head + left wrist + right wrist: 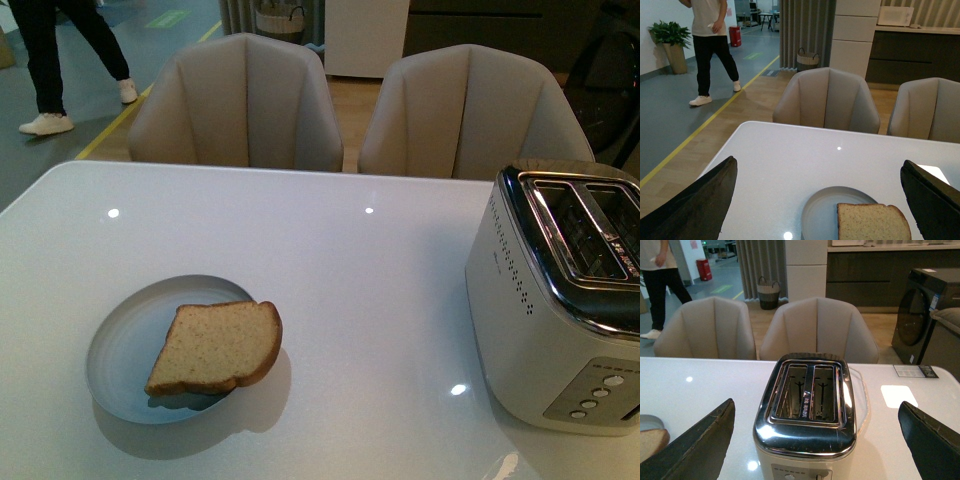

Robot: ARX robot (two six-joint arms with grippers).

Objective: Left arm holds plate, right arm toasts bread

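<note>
A slice of brown bread lies on the pale blue-grey plate at the front left of the white table, overhanging its right rim. A cream and chrome two-slot toaster stands at the front right, slots empty. Neither arm shows in the front view. My left gripper is open, its fingers spread wide, pointing level toward the plate and bread from the near side. My right gripper is open and points level toward the toaster from the near side; the bread's corner shows at the edge.
Two beige chairs stand behind the table's far edge. A person walks on the floor at the back left. The glossy table top lies between plate and toaster. A dark appliance stands at the far right.
</note>
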